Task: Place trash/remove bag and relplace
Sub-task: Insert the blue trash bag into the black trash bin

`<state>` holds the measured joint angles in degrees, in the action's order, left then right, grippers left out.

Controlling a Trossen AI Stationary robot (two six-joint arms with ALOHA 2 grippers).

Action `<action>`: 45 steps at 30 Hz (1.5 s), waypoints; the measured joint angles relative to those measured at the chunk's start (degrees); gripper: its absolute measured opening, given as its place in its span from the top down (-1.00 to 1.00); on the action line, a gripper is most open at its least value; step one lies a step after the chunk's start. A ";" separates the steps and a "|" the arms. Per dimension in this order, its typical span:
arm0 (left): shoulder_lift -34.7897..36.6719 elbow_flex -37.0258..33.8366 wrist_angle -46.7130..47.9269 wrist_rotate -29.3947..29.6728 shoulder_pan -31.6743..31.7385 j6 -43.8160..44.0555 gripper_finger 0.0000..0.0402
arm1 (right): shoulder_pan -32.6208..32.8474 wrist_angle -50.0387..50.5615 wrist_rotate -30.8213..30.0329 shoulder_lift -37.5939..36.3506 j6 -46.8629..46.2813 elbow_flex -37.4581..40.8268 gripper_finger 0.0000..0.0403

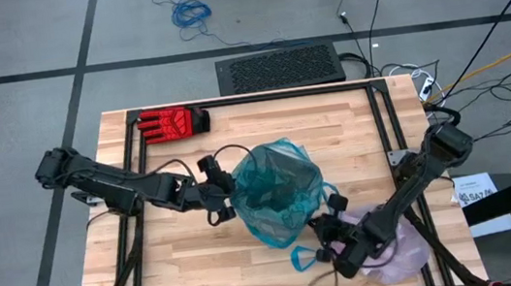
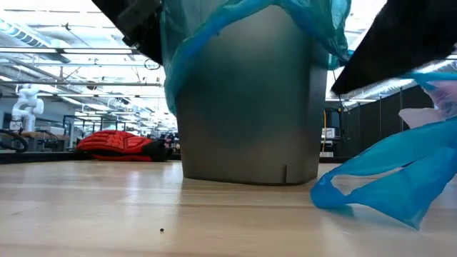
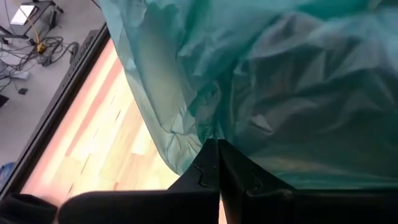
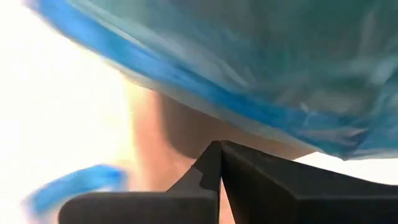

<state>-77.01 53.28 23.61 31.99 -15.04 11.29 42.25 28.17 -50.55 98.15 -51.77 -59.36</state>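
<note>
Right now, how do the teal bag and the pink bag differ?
The teal bag is draped open over the grey bin mid-table; the pink bag lies crumpled on the table under the right arm. The teal bag is deep green-blue, the pink bag pale. Both are thin, see-through plastic.

Both arms reach inward, left pincer (image 1: 227, 202) and right pincer (image 1: 328, 230) closed.
</note>
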 joint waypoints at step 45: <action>4.62 -0.84 -2.85 1.49 0.08 -3.11 1.00 | -3.68 -12.96 -7.09 6.84 22.50 -5.57 1.00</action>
<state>-72.39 52.44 20.76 33.48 -14.96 8.18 38.56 15.21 -57.64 104.99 -29.27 -64.93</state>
